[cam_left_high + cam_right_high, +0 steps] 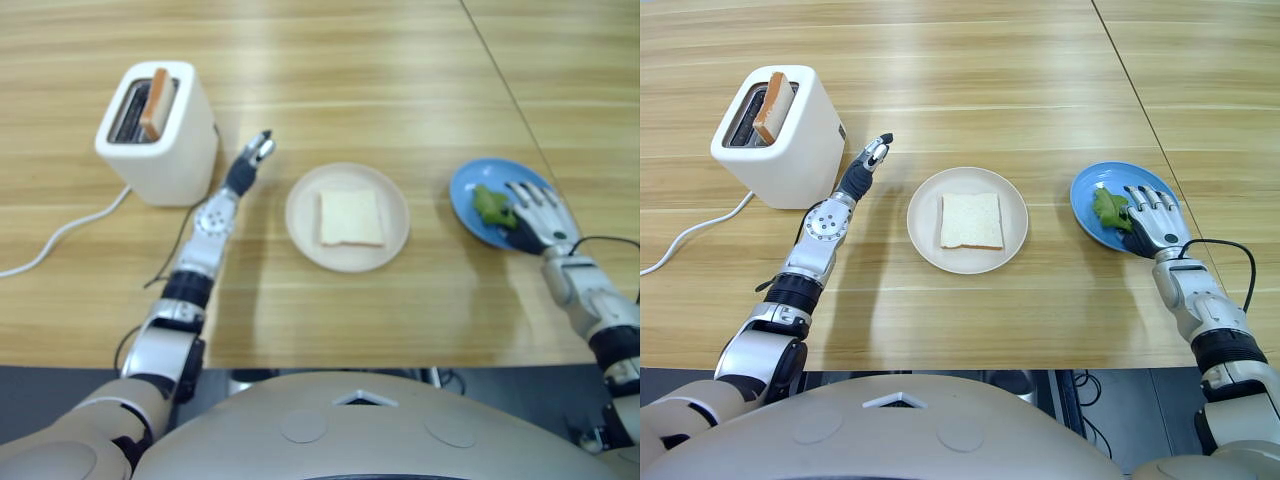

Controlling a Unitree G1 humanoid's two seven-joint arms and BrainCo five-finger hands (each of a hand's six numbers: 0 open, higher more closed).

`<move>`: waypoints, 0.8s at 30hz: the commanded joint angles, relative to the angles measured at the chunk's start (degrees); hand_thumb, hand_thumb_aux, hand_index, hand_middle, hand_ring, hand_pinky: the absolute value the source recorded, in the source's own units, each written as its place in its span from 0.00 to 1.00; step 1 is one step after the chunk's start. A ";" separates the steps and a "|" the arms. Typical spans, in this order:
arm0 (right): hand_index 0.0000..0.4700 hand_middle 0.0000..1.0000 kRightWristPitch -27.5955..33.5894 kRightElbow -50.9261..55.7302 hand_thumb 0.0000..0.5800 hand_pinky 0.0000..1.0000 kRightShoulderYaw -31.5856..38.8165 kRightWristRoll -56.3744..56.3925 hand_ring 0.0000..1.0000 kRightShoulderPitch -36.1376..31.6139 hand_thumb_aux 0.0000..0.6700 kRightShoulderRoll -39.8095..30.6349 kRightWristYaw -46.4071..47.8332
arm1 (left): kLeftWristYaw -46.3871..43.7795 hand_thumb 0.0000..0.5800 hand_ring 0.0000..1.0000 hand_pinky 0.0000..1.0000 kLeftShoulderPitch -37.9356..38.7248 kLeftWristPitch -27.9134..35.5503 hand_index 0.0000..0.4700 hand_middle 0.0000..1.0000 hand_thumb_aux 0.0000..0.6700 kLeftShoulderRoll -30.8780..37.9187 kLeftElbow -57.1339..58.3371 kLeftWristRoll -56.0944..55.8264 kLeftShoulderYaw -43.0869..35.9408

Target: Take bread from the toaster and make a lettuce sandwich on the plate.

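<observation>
In the left eye view a bread slice [350, 218] lies on the plate [300, 215]. Left of the plate a second slice [154, 100] stands in the toaster [175, 150], and between them the left hand [248, 165] is straight-fingered and holds nothing. In the right eye view, right of the plate, the right hand [1150, 222] lies spread and unclenched over the blue dish [1115, 173], beside the lettuce [1108, 208].

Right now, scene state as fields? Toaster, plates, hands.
toaster: far left, one slice standing in a slot
middle plate: one bread slice, lying flat
blue plate: right side, lettuce on it
left hand: between toaster and middle plate, holding nothing
right hand: over blue plate's near edge, beside lettuce, fingers extended
</observation>
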 commanded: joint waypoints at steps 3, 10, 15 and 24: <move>0.98 0.64 0.45 -10.26 1.00 0.64 -4.38 3.15 0.64 3.78 1.00 -1.55 -0.24 | -0.09 0.00 0.00 0.00 0.52 1.01 0.00 0.00 0.00 -0.07 -0.27 -0.05 0.04; 0.98 1.00 2.51 -32.06 1.00 1.00 -6.93 2.35 1.00 6.54 1.00 1.14 4.16 | -0.07 0.00 0.00 0.00 0.03 1.04 0.00 0.00 0.00 -0.16 0.26 -0.28 0.27; 0.98 1.00 2.77 -37.57 1.00 1.00 -2.41 0.13 1.00 0.25 1.00 7.02 9.02 | -0.08 0.00 0.00 0.00 -0.37 0.91 0.00 0.00 0.00 -0.37 0.91 -0.53 0.41; 0.98 1.00 0.84 -27.06 1.00 1.00 7.14 -3.96 1.00 -12.81 1.00 18.14 10.94 | -0.03 0.00 0.00 0.00 -1.10 0.34 0.00 0.00 0.00 -0.79 3.22 -0.44 0.19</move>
